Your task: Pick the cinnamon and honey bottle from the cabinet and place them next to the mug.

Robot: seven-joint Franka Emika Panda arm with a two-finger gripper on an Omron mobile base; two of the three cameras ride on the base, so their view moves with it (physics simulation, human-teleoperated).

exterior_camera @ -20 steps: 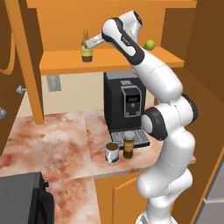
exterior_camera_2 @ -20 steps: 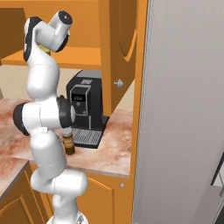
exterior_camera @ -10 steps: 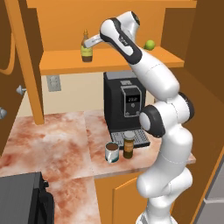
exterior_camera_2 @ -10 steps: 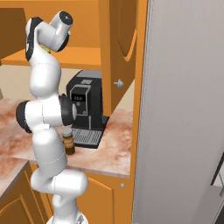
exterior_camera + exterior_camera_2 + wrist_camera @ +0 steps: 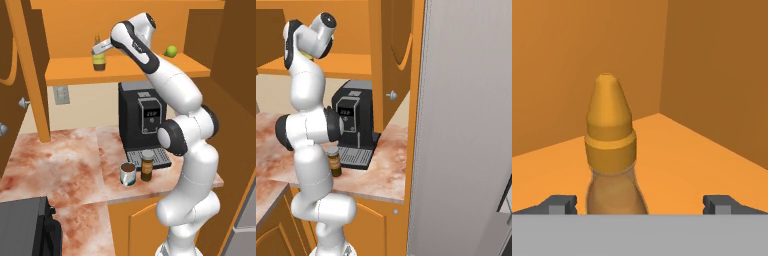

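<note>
The gripper (image 5: 641, 204) stands with its two dark finger tips wide apart, gripping nothing. The honey bottle (image 5: 612, 150) rises between them, nearer the left tip in the hand view, with a smooth cone-shaped amber cap, a ribbed collar and a clear brownish neck.

From the left base view the honey bottle (image 5: 98, 53) stands upright on the flat shelf board of the orange wooden cabinet (image 5: 125, 67), the gripper (image 5: 96, 50) right beside it. It has a yellowish label, though any writing there is too small to read.

A small green round fruit (image 5: 171, 51) sits further along the shelf. Below, on the mottled reddish stone counter (image 5: 60, 160), the pale mug (image 5: 128, 174) with its dark inside stands just beside the cinnamon (image 5: 147, 165), a straight brown jar with a tan label. Both are in front of the boxy black coffee machine (image 5: 142, 120).
</note>
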